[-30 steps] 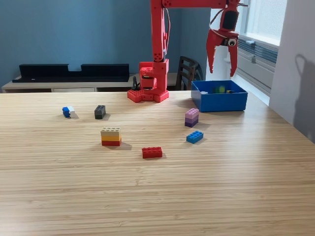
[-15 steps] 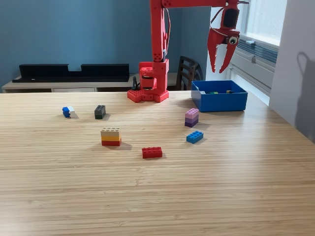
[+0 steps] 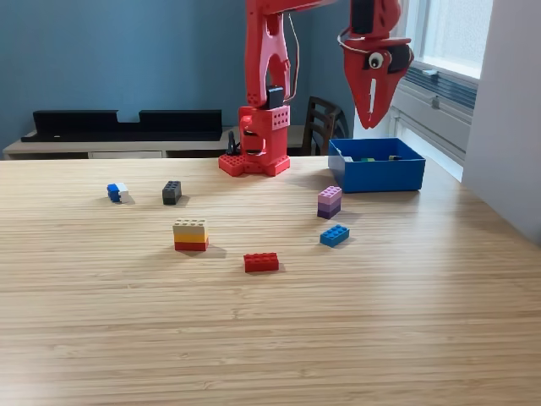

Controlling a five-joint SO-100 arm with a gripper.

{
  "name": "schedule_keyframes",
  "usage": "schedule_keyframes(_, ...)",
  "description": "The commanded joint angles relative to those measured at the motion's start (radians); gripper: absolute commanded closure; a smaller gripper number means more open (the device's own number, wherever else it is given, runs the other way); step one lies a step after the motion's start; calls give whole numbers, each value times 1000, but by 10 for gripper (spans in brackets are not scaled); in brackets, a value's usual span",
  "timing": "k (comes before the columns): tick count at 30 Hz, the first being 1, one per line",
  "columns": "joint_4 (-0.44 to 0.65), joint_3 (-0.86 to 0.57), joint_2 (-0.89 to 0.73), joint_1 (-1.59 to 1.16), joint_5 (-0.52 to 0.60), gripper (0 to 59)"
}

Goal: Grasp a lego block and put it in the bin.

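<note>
The blue bin (image 3: 377,175) stands at the back right of the table, with small pieces just showing over its rim. My red gripper (image 3: 372,120) hangs above the bin's left half, pointing down, its jaws closed together with nothing between them. Lego blocks lie on the table: a red one (image 3: 261,262), a blue one (image 3: 335,235), a purple stack (image 3: 330,202), a tan, yellow and red stack (image 3: 190,235), a dark grey one (image 3: 172,192) and a blue-and-white one (image 3: 117,192).
The arm's red base (image 3: 254,142) stands at the table's back edge, left of the bin. A dark chair (image 3: 319,125) is behind it. A black shelf unit (image 3: 127,124) runs along the back left. A white wall (image 3: 507,110) borders the right.
The gripper, open over the bin a second ago, has shut. The arm has swung slightly to the exterior view's left and the wrist has turned.
</note>
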Motion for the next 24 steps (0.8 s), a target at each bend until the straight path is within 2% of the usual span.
schedule_keyframes(1, 15, -67, 86, 124, -34, 585)
schedule_keyframes(17, 11, -91, 86, 345, -135, 585)
schedule_keyframes(24, 8, -107, 86, 413, -144, 585)
